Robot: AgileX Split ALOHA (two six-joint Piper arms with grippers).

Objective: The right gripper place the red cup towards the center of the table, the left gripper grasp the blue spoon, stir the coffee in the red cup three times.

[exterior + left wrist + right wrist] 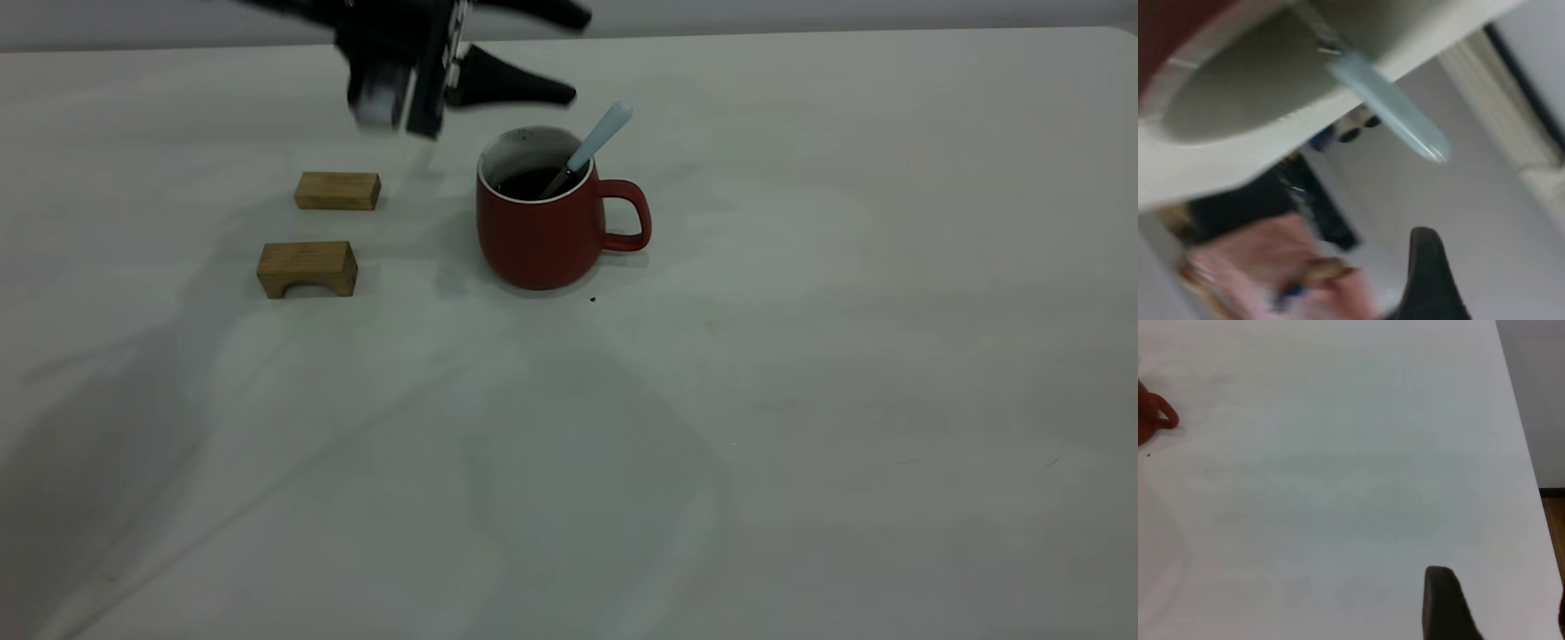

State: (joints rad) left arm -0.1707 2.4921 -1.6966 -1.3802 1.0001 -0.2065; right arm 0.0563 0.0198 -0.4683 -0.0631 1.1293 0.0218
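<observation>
Blue spoon (1388, 107) leaning over red cup (1178, 27) rim.

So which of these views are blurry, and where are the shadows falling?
Exterior view: the left gripper is motion-smeared; the red cup and blue spoon are sharp, with soft shadows across the table. Left wrist view: heavily blurred throughout. Right wrist view: evenly lit, slightly soft.

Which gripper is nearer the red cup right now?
Left. The left gripper hangs open just above and behind the red cup; the right gripper is far off toward the table's right side.
</observation>
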